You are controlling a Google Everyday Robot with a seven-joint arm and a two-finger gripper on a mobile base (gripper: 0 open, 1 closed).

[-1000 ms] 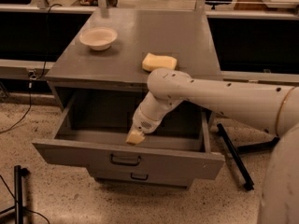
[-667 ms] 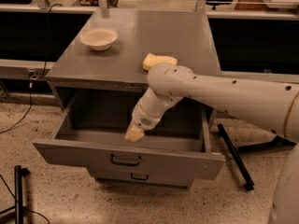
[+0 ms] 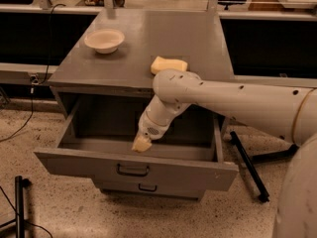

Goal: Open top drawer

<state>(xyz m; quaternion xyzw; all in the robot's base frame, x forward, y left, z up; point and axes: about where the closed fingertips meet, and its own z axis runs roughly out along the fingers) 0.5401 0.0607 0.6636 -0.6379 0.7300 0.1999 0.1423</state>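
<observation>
The top drawer [image 3: 84, 165] is a wide grey drawer pulled well out of the cabinet, its deep grey inside showing. A small dark bracket handle [image 3: 132, 171] sits at the centre of its front panel. My gripper [image 3: 141, 144] hangs on the white arm over the open drawer, just behind the front panel and a little above the handle. Its pale tip points down and to the left.
A second grey drawer with a similar handle [image 3: 147, 187] shows below the top one. On the grey cabinet top [image 3: 163, 38] stand a white bowl [image 3: 104, 39] and a yellow sponge [image 3: 169, 64]. A black stand leg [image 3: 249, 166] lies on the floor to the right.
The gripper has barely moved. The drawer stays open as before.
</observation>
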